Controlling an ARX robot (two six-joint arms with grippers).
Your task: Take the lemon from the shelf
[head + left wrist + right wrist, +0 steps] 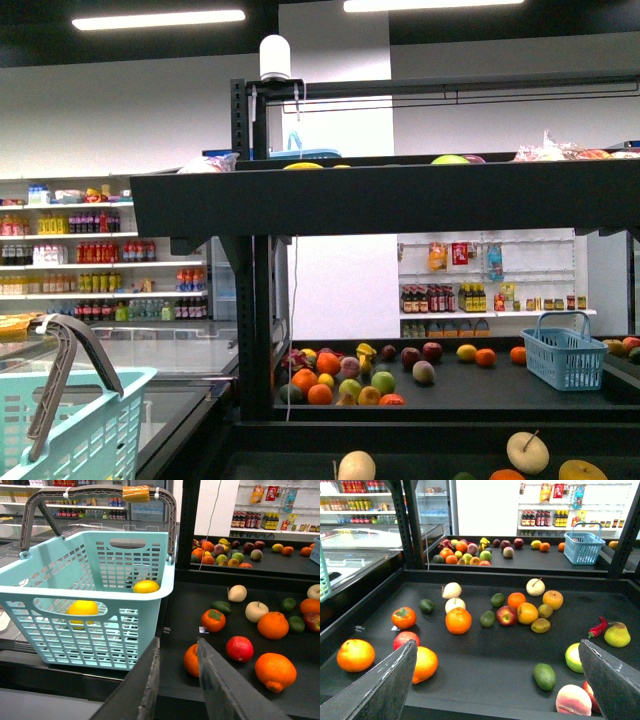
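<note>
A bright yellow oval lemon (145,586) lies inside the light-blue basket (60,630), and a second fruit of the same look (82,608) lies lower in it. The black tiered shelf (400,200) fills the front view; its lower tray (485,665) carries scattered fruit. A small yellow fruit (535,544) sits on the far tray beside an orange. My left gripper (178,642) is open over the tray's front edge, right of the basket, with an orange (190,660) showing past its fingers. My right gripper (497,647) is open wide above scattered fruit.
Oranges (458,620), apples, limes, an avocado (545,676), a red pepper (598,627) and golden round fruits (527,613) lie on the lower tray. A small blue basket (583,547) stands on the far tray. Black uprights (411,525) flank the tray. White store shelves (90,250) stand behind.
</note>
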